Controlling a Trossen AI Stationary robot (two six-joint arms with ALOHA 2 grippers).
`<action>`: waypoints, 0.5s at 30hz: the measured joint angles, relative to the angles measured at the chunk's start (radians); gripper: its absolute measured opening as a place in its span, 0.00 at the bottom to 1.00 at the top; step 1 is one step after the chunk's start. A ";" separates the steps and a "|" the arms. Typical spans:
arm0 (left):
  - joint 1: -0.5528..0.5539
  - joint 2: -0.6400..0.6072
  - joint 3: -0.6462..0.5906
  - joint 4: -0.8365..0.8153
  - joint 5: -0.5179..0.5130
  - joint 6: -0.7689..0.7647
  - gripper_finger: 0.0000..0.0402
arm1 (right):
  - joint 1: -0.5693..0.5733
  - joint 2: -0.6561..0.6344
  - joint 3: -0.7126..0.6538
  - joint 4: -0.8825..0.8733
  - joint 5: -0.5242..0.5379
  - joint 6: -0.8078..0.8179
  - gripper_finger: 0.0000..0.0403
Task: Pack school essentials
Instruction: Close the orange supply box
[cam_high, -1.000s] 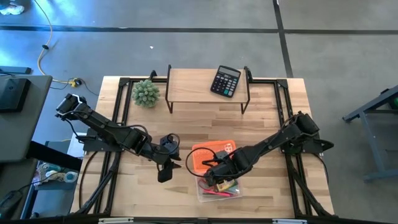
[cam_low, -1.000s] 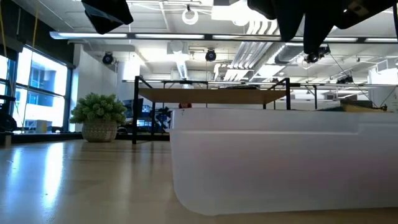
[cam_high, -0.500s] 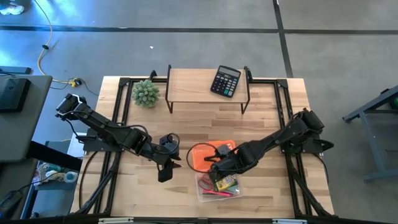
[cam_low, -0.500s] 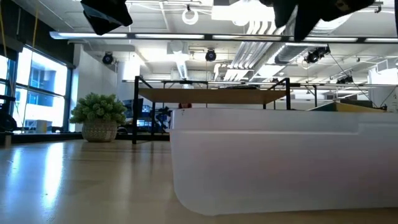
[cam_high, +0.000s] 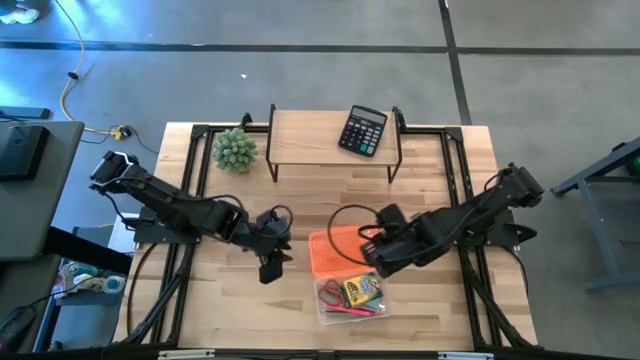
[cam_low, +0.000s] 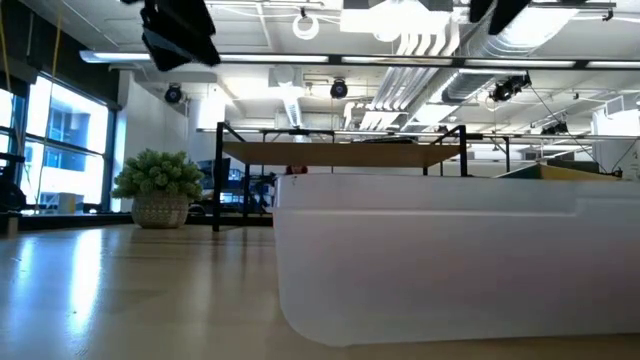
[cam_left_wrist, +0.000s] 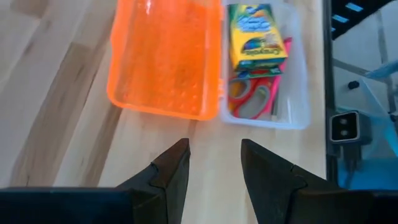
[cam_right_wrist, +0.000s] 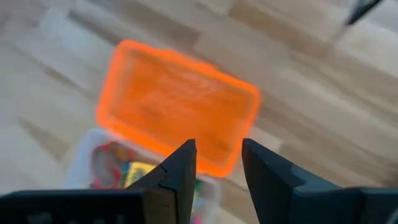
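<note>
A clear box (cam_high: 350, 298) lies near the table's near edge, with its orange lid (cam_high: 332, 252) open flat on its far side. Inside it are a yellow-green crayon box (cam_left_wrist: 255, 36), red-handled scissors (cam_left_wrist: 244, 101) and a pink pen (cam_left_wrist: 278, 71). My left gripper (cam_left_wrist: 214, 167) is open and hovers left of the lid (cam_left_wrist: 165, 56). My right gripper (cam_right_wrist: 217, 160) is open above the lid's right part (cam_right_wrist: 180, 102), holding nothing. In the low view the clear box wall (cam_low: 450, 270) fills the foreground.
A wooden shelf (cam_high: 335, 140) with a black calculator (cam_high: 362, 130) on it stands at the far edge. A spiky green plant (cam_high: 234, 150) sits at the far left. Bare wood lies between the shelf and the lid.
My right gripper has risen out of the clear box and drawn back toward the far right, over the orange lid. The crayon box now shows lying in the clear box. My left gripper has shifted slightly toward the far edge.
</note>
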 joint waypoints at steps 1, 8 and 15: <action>0.011 0.000 -0.012 0.006 0.010 -0.004 0.33 | 0.004 -0.010 -0.003 -0.031 0.014 0.017 0.30; 0.067 0.000 -0.093 0.026 0.058 -0.064 0.33 | 0.008 -0.138 -0.188 -0.028 0.037 0.083 0.30; 0.119 0.000 -0.170 0.134 0.066 -0.145 0.33 | -0.053 -0.338 -0.499 0.277 -0.022 0.057 0.30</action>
